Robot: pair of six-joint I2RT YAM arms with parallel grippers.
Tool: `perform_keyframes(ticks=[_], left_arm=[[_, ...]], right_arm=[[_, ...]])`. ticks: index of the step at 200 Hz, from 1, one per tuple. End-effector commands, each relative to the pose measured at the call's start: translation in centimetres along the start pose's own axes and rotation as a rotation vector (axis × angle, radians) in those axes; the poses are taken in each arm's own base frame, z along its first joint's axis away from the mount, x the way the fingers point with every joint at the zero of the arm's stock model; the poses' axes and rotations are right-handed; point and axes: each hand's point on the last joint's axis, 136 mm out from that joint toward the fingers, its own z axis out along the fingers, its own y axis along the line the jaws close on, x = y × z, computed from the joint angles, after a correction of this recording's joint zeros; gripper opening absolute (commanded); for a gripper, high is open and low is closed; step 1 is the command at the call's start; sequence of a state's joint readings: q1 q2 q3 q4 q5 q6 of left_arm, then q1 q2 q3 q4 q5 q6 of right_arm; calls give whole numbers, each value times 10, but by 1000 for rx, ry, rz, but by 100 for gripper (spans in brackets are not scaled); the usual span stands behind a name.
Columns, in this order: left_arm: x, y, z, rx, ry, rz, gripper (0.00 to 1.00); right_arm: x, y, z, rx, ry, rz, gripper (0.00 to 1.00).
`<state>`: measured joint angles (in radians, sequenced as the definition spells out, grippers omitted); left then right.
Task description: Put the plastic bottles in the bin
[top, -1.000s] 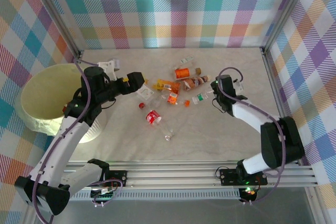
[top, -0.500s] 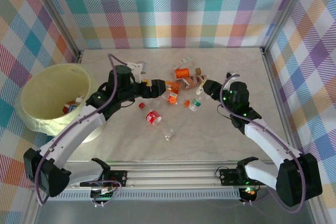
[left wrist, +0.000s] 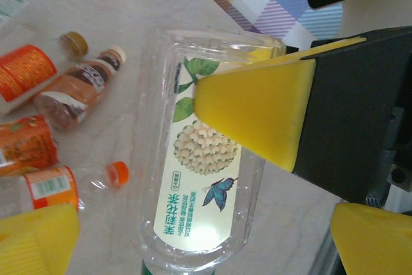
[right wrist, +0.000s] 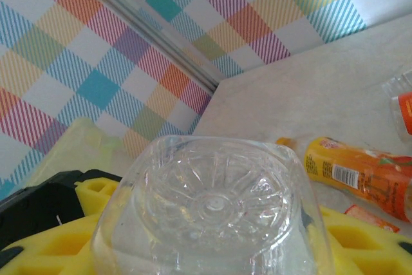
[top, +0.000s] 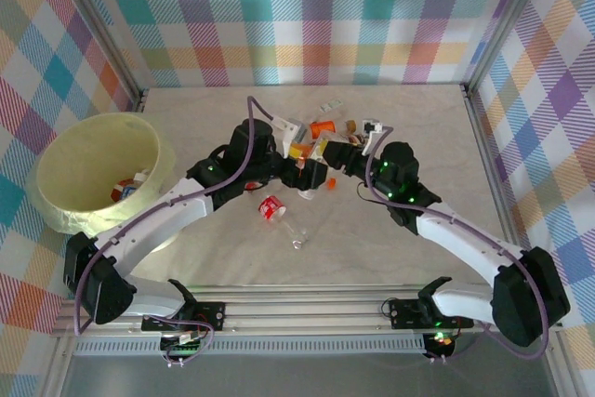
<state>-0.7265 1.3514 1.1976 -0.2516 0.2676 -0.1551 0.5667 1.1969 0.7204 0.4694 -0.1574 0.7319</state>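
- Left wrist view: a clear bottle [left wrist: 206,159] of thin, glossy plastic with rounded square shoulders carried a label printed with a pale flower cluster and a butterfly.
- The right hand [top: 342,157] was clamped on it, one yellow foam pad pressed to its side. Its star-moulded base sat between the pads.
- The left hand [left wrist: 203,249] stood wide apart, holding nothing.
- The other plastic bottles [top: 321,132], orange-labelled and brown, lay bunched at the far middle of the marbled tabletop [top: 418,118]. A red-labelled bottle [top: 271,207] lay nearer.
- The round pale yellow bin [top: 65,137] stood at the left edge, well apart.
- A second before, the left arm had been beside the bin. Both hands had since moved in over the pile.
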Motion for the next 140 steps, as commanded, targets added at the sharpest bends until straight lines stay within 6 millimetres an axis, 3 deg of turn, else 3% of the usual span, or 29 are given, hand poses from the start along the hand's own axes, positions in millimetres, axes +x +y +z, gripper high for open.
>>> perform_keyframes(ticks=[1, 60, 83, 119, 140], left_arm=[[-16, -5, 4, -8, -56, 70, 100], [-9, 15, 3, -104, -84, 116, 100], [-8, 3, -7, 21, -100, 136, 99], [-19, 4, -20, 22, -137, 178, 90], [-24, 6, -20, 2, -151, 194, 79]], right_arm=[[-19, 46, 5, -155, -61, 20, 39], [-24, 68, 3, -245, -70, 20, 40], [-25, 72, 0, -259, -74, 3, 41], [-22, 75, 1, -272, -49, 7, 41], [-21, 75, 4, -269, -34, 22, 41]])
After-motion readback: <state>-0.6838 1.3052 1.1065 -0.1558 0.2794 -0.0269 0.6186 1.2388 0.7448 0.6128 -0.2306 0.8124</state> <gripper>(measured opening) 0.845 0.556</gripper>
